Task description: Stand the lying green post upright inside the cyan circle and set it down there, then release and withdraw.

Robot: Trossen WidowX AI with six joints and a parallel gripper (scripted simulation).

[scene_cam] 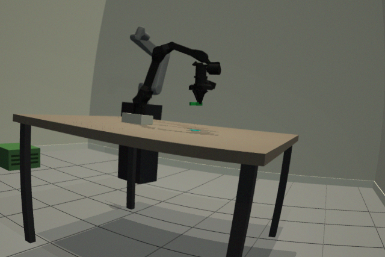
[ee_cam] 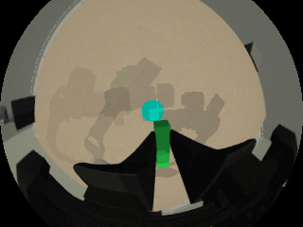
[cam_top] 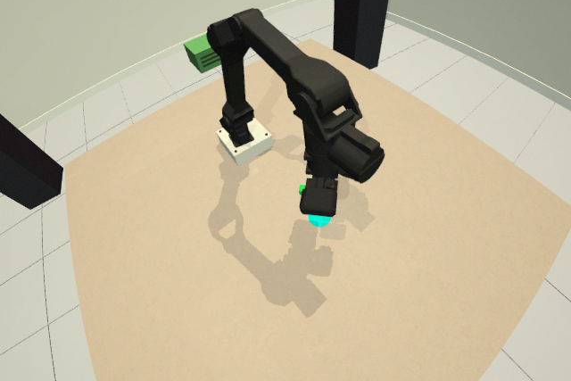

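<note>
The gripper (scene_cam: 198,100) hangs well above the table (scene_cam: 248,151), near the middle of the exterior view, fingers pinched narrow on the green post (scene_cam: 195,103), which lies level in the air. In the wrist view the post (ee_cam: 162,146) points toward the cyan circle (ee_cam: 151,112) below.

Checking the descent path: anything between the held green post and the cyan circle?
Nothing visible. The gripper holds the green post horizontally, well above the table. The cyan circle lies almost directly below, with only open air between them.
</note>
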